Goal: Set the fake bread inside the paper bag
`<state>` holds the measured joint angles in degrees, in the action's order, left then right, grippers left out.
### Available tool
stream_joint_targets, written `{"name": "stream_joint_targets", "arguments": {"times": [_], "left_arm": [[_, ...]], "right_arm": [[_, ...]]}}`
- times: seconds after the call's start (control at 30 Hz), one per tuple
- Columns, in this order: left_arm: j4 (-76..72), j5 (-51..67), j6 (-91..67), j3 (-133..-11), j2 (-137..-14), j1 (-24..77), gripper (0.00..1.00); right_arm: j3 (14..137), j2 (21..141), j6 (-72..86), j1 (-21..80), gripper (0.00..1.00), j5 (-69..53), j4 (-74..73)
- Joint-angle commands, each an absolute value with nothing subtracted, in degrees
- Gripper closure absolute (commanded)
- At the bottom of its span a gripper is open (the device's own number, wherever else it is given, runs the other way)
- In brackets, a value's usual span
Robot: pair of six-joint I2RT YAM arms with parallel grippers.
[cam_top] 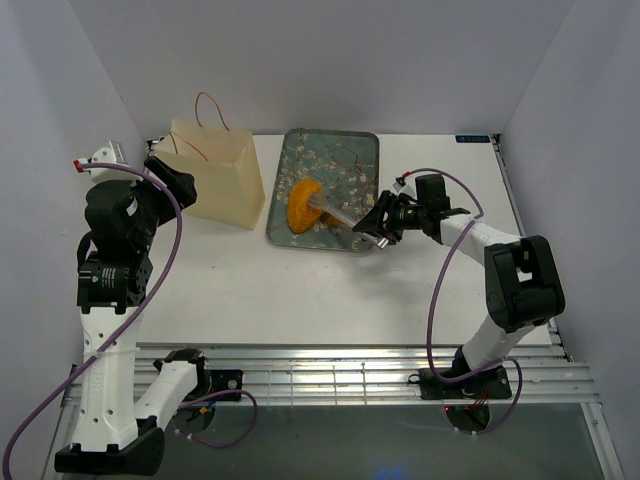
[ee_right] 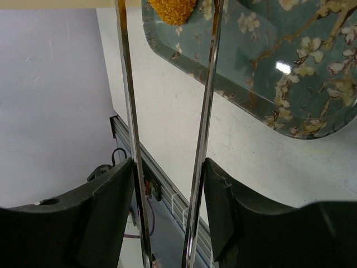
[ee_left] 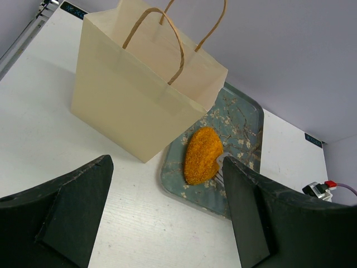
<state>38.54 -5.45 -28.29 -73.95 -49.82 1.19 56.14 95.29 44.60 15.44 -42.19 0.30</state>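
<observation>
Your paper bag [cam_top: 215,175] stands upright on the counter [cam_top: 300,290], just left of the flowered tray [cam_top: 350,150] where the orange loaf [cam_top: 300,205] lies. Your left gripper [ee_left: 167,167] hangs wide open near the bag, holding nothing. Your right gripper [ee_right: 169,167] clamps metal tongs [cam_top: 345,217], whose tips reach the loaf.

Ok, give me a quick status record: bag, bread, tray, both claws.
paper bag: upright, left of the tray; inside not visible
orange loaf: on the tray, the only bread piece in view
left claw: open, empty, near the paper bag
right claw: shut on metal tongs
metal tongs: tips at the orange loaf; whether they grip it is unclear
</observation>
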Motion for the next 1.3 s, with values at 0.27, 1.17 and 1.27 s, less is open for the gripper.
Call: {"name": "stream_joint_targets", "arguments": {"times": [0.27, 1.17, 1.27], "left_arm": [[38.58, -6.06, -27.69, -74.71, -49.57, 0.88, 0.10], [38.67, -6.59, -27.42, -74.44, -49.39, 0.88, 0.10], [38.76, -6.42, -27.60, -74.27, -49.48, 0.88, 0.10]], "right_arm": [[60.64, 98.44, 45.00, 15.91, 0.44, -44.91, 3.08], [63.81, 100.81, 43.07, 17.49, 0.61, -43.33, 1.23], [63.28, 100.20, 42.80, 17.58, 0.69, -42.72, 1.49]]}}
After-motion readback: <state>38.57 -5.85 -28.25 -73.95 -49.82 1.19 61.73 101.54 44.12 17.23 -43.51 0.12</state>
